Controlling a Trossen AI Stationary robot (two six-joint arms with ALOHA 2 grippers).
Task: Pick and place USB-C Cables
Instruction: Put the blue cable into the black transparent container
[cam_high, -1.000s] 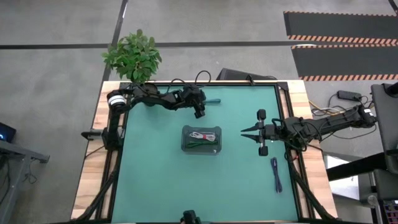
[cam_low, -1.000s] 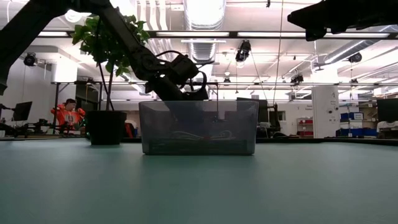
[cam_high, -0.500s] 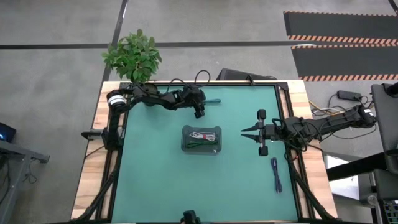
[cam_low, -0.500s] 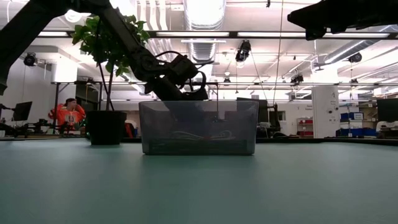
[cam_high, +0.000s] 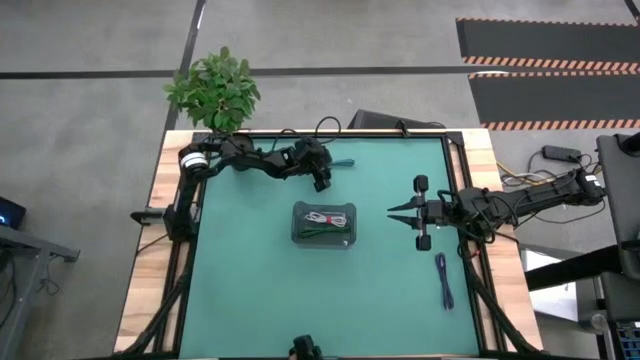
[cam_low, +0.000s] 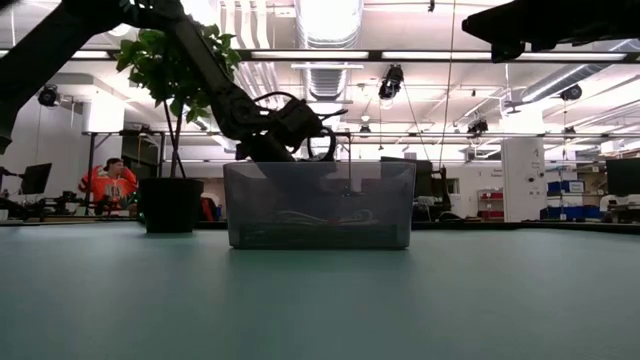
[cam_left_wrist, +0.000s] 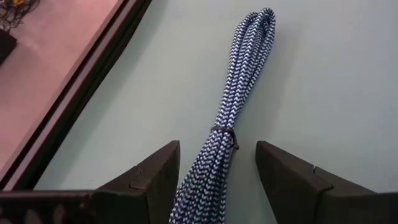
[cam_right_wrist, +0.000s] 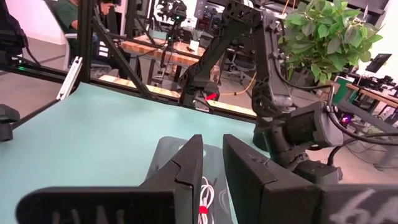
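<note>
We've got our left gripper (cam_left_wrist: 216, 177) spread around the blue-white braided cable (cam_left_wrist: 227, 127) near the table's far edge, while our right gripper (cam_high: 400, 212), nearly closed, hovers beside the bin (cam_high: 298, 232).

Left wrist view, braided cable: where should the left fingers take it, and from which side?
Grip the braided cable across its narrow width, near the tie, where the strands are bound tight. Come straight down from above: the bundle lies flat and straight on the mat, and the left gripper is open, with its fingers straddling it.
</note>
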